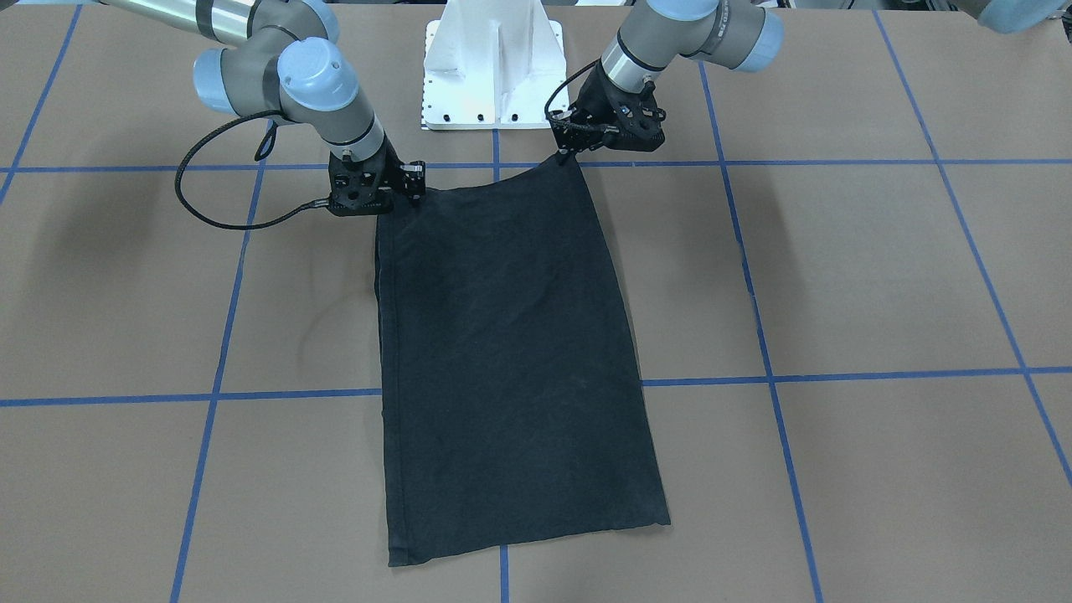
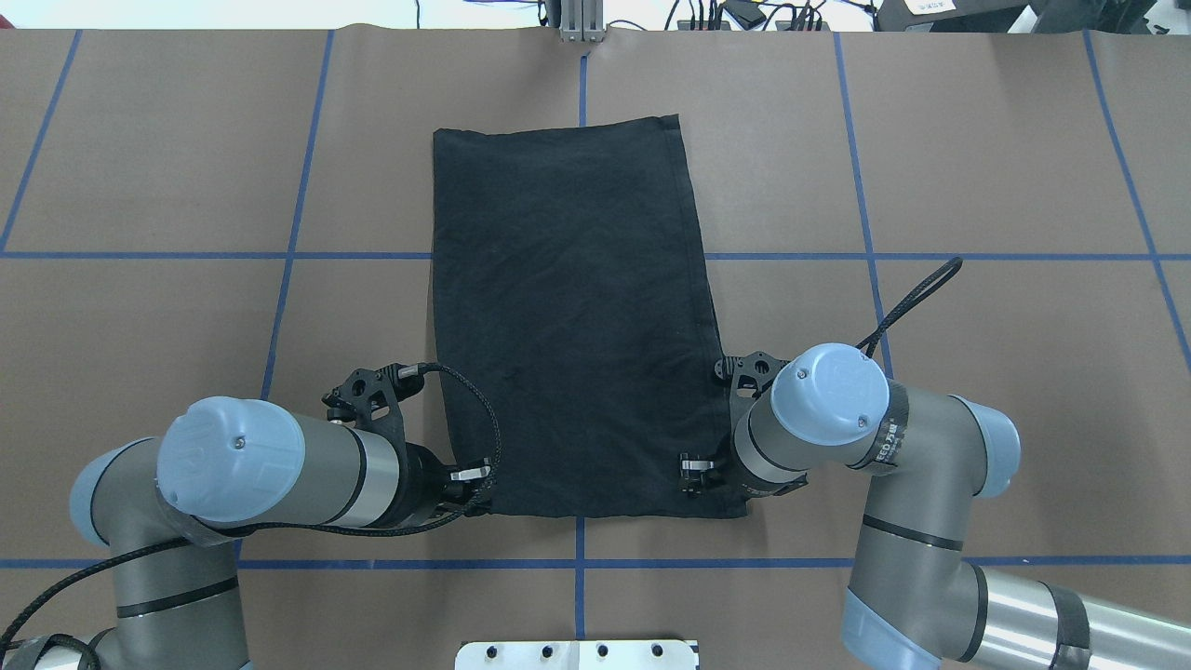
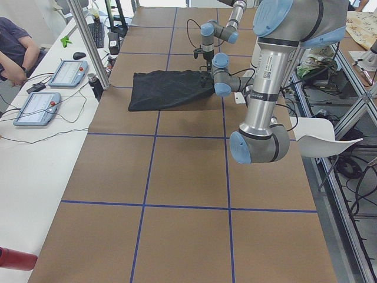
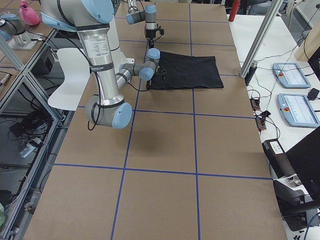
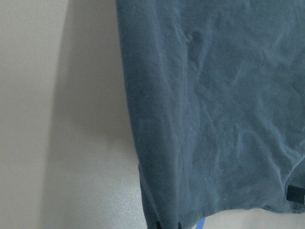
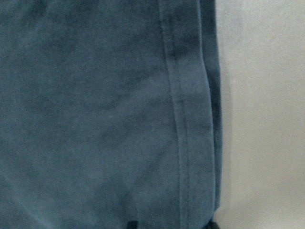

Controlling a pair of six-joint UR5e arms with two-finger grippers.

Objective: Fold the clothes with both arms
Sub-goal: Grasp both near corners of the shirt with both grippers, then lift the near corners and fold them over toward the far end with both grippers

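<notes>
The black T-shirt lies on the brown table, plain side up, folded into a long narrow rectangle that runs away from the robot. Both grippers are at its near edge. My left gripper is at the near left corner, which rises to a point at the fingers. In the left wrist view the tips sit close together on that corner. My right gripper is at the near right corner. Its tips stand apart, straddling the flat hem.
The white pedestal base stands just behind the shirt's near edge. Blue tape lines grid the brown table. A person sits at a side bench with two tablets. A metal post stands at the table's far side.
</notes>
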